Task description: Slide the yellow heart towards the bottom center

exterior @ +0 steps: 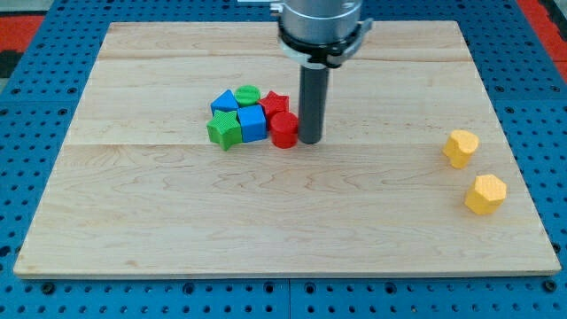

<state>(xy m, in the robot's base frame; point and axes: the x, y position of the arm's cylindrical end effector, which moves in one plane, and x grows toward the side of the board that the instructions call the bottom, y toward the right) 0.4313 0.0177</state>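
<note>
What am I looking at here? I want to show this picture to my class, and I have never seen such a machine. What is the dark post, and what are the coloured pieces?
This is a single camera picture looking down at an angle on a pale wooden board that rests on a blue perforated base. The dark post is a straight rod on a robot arm that comes in from the view's top. It has no hand and holds nothing; its lower end, my tip, only pushes things along the board.

Just to the tip's left is a tight cluster of small blocks: a red cylinder right beside the tip, a red star, a blue cube, a blue triangle, a green round block and a green star-like block.

Far off at the view's right lie a yellow heart and, below it, a yellow hexagon.
</note>
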